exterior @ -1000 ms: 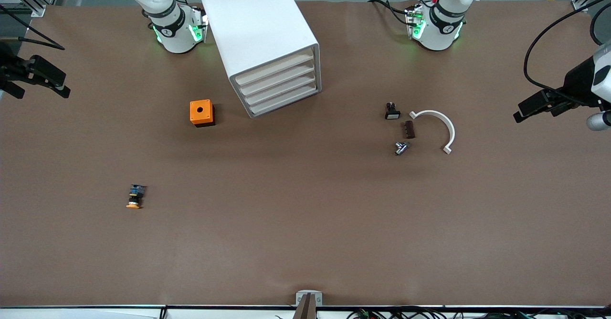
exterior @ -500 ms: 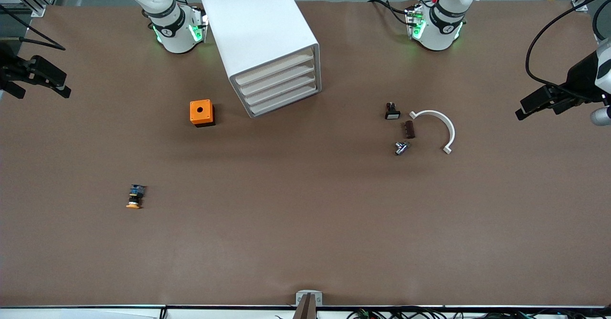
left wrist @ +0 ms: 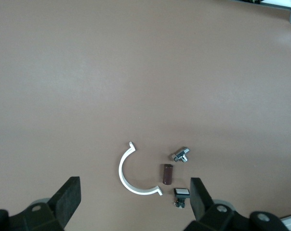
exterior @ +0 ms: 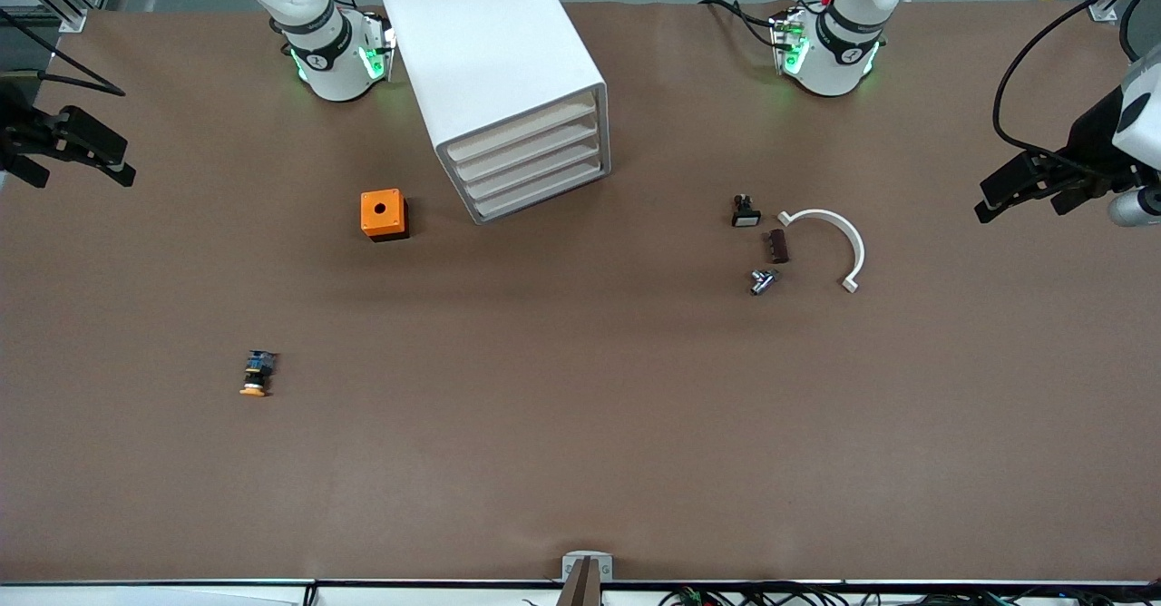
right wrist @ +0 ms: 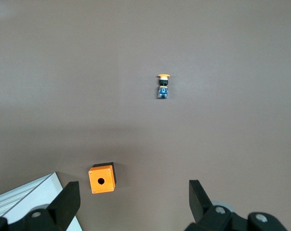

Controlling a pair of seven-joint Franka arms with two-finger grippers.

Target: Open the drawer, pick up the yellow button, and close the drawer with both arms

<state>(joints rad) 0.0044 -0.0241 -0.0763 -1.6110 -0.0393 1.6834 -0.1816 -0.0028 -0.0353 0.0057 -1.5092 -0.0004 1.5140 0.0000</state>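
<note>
Cabinet (exterior: 502,80), white and boxy, stands on the brown table (exterior: 580,461) between the two arm bases, its front angled toward the front camera and the left arm's end. All four drawers are pushed in; the drawer (exterior: 521,131), uppermost of them, sits flush and closed.

The button (exterior: 256,375) lies on its side on bare table, out in the open, at about 7 o'clock from the cabinet in the front view and well apart from it, nearer the front camera. Orange cap points toward that camera. The right wrist view also shows it (right wrist: 163,86).

Orange cube with a hole (exterior: 384,214) sits just beside the cabinet, toward the right arm's end, between cabinet and button.

Toward the left arm's end, at roughly 4 o'clock from the cabinet, is a loose cluster: small black part with a white face (exterior: 745,212), brown block (exterior: 778,246), metal fitting (exterior: 763,280), white half-ring clip (exterior: 833,241). None of them touch.

Right gripper (exterior: 71,148) hangs over the table edge at the right arm's end, fingers (right wrist: 68,199) spread wide, nothing held.

Left gripper (exterior: 1029,187) is up over the table at the left arm's end, fingers (left wrist: 68,197) spread wide, empty, looking down on the cluster.
</note>
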